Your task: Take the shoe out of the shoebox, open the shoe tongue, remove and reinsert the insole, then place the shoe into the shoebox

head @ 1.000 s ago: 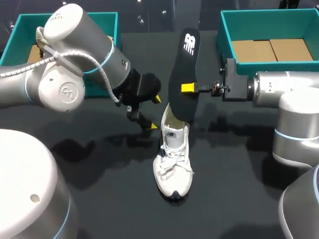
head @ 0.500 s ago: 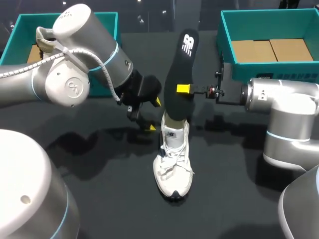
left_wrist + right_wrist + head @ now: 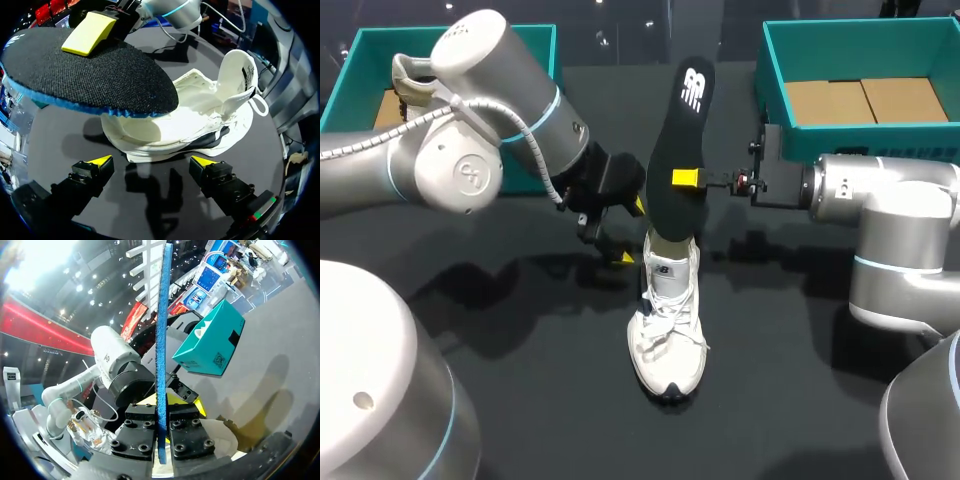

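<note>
The insole (image 3: 688,110) is pinched in the right claw (image 3: 682,178), its lower end at the collar of the white sneaker (image 3: 667,320) at the middle of the desk (image 3: 520,400). The left claw (image 3: 151,161) hangs open, empty, beside the heel; unbraced, the white sneaker could be dragged over.

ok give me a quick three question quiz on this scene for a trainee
1. True or false: the right gripper is shut on the insole.
2. Fill in the blank: the left gripper has its fingers ___ and holds nothing.
3. Where is the shoe?
A. held in the left gripper
B. standing upright on the table
C. held in the right gripper

Key: 1 true; 2 open; 3 B
</note>
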`<state>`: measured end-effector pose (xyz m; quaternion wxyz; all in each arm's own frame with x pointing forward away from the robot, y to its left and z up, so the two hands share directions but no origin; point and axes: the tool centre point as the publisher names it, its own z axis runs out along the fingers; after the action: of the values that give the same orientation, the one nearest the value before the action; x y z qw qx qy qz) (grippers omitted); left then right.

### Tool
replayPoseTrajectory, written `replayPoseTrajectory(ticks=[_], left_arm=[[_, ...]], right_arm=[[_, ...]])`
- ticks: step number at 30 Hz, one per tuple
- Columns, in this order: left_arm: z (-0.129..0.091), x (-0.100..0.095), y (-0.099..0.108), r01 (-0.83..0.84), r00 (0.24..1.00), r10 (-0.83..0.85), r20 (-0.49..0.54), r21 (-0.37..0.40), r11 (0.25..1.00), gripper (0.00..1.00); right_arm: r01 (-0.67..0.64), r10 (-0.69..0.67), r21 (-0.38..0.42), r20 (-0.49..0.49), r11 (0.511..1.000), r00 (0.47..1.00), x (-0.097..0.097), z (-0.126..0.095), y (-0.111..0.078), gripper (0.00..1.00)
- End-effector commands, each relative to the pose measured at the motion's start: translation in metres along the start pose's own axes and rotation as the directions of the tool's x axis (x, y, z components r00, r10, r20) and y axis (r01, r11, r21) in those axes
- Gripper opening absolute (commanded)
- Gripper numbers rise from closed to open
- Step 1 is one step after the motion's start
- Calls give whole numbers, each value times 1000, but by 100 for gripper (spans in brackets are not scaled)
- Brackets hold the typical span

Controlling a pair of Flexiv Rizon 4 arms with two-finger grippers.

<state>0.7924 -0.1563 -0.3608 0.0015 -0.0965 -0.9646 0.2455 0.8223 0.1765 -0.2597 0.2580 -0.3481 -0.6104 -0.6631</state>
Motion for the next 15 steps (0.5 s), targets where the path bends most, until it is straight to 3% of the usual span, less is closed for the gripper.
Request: replayPoseTrajectory(ticks=[1,15], left_arm=[[0,0,0,-1,1000,1,0,-2,1000,100],[0,0,0,-1,1000,1,0,-2,1000,100]], right_arm=[[15,-15,-22,-11,1000,1000,-6,4,0,0],[74,-77,-49,-47,996,996,-16,9,1,0]])
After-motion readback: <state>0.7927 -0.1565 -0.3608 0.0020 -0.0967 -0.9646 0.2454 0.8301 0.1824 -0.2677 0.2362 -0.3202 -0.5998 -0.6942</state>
